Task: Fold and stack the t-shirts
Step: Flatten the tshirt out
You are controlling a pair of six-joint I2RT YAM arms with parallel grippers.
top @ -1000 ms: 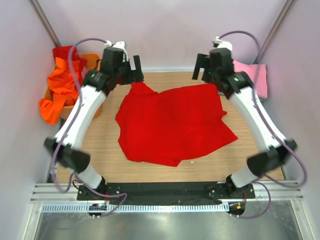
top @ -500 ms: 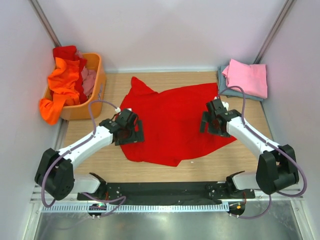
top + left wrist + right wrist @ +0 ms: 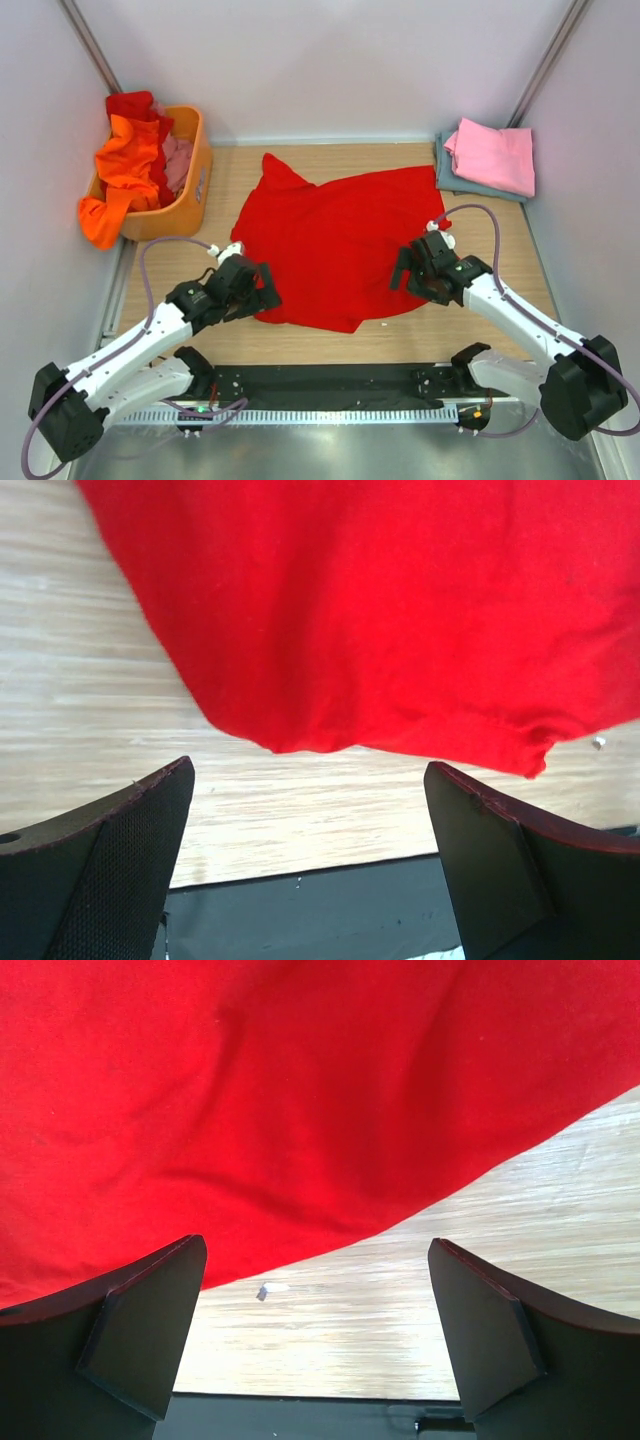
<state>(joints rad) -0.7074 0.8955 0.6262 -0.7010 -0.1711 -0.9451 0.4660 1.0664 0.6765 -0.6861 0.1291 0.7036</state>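
Note:
A large bright red t-shirt (image 3: pixel 340 245) lies spread and rumpled on the wooden table. My left gripper (image 3: pixel 262 291) is open and empty, low over the shirt's near left edge; that edge shows in the left wrist view (image 3: pixel 380 610). My right gripper (image 3: pixel 405 275) is open and empty over the shirt's near right edge, which shows in the right wrist view (image 3: pixel 280 1100). A folded pink t-shirt (image 3: pixel 492 155) lies on a folded grey-blue one (image 3: pixel 450 178) at the back right. An orange t-shirt (image 3: pixel 118 175) hangs out of the basket.
A rigid orange plastic basket (image 3: pixel 196 180) with red, orange and pink cloth stands at the back left. A small white scrap (image 3: pixel 264 1290) lies on the wood by the shirt's near edge. The table's dark front rail (image 3: pixel 330 378) runs along the near side.
Both arms have swung from the far edge of the red shirt back toward the near edge and come low. The shirt has settled flat; both grippers are empty.

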